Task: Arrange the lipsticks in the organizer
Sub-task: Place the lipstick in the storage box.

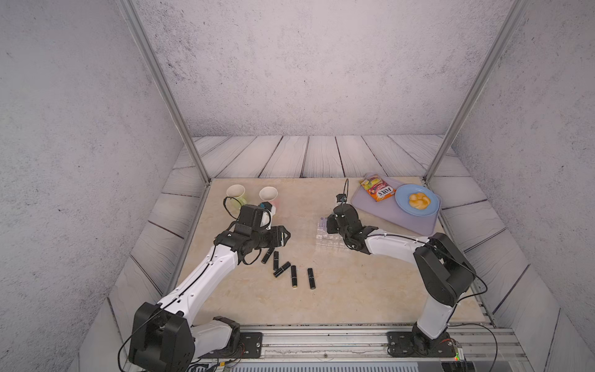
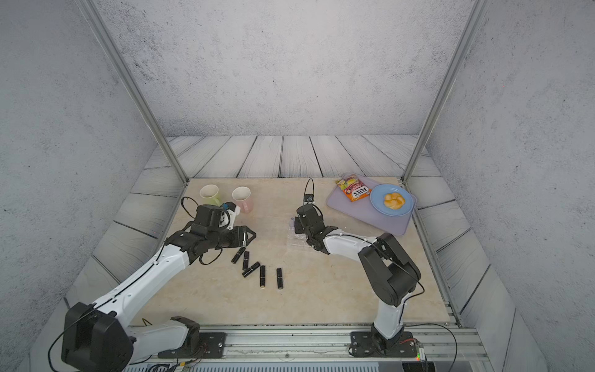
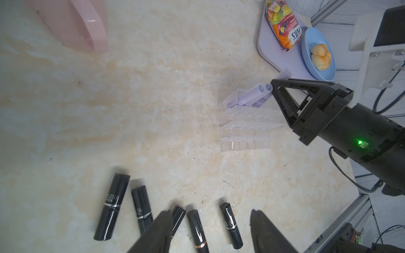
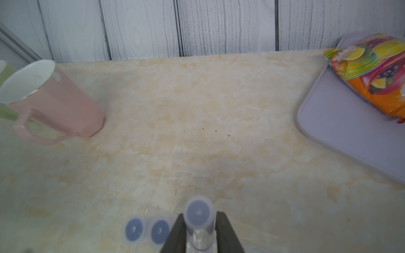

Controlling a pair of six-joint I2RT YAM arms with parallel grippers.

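In both top views five black lipsticks (image 1: 293, 276) lie loose on the surface (image 1: 354, 290) just beside the left gripper (image 1: 286, 236); the bag (image 1: 377, 190) reads "FOXS". Left wrist: that gripper gapes empty — two lilac lipsticks (image 3: 252, 96) stand in the organizer (image 3: 252, 140), well ahead of it. Right wrist shows a third lilac lipstick (image 4: 198, 209) between the fingers of the right gripper (image 4: 199, 219) — clamped or merely flanked, I cannot tell.
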